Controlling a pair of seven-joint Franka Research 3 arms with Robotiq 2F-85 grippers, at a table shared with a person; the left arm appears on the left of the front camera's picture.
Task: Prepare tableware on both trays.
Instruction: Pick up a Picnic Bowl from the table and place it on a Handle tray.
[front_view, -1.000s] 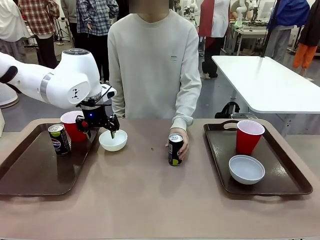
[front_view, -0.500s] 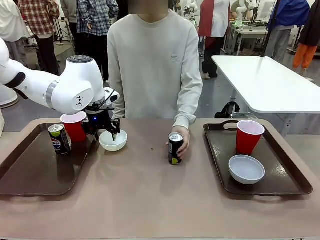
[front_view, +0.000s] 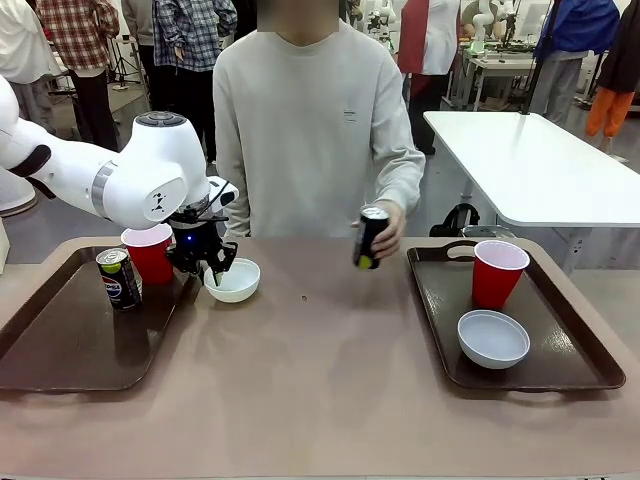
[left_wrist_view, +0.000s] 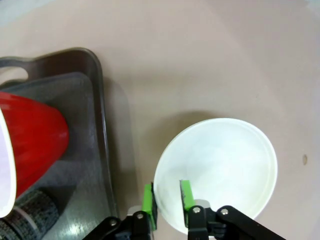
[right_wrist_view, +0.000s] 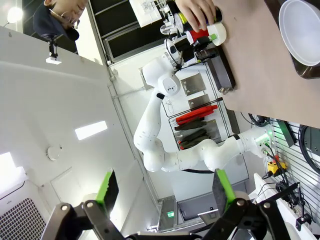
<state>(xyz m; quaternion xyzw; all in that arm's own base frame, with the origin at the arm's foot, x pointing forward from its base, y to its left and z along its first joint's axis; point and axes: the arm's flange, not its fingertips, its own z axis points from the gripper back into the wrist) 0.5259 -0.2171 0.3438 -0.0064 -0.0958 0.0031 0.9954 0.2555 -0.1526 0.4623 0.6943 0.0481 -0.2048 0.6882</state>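
One left end effector (left_wrist_view: 167, 200) is closing on the white bowl's (left_wrist_view: 220, 170) rim just beside the left tray's (left_wrist_view: 102, 145) edge; right end effector (right_wrist_view: 165, 187) gapes.

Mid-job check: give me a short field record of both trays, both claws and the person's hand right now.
left claw: closing on the rim of the white bowl, on the table beside the left tray
left tray: red cup, Pepsi can
right claw: open, holding nothing
right tray: second red cup, second white bowl
person's hand: holding a black can above the table
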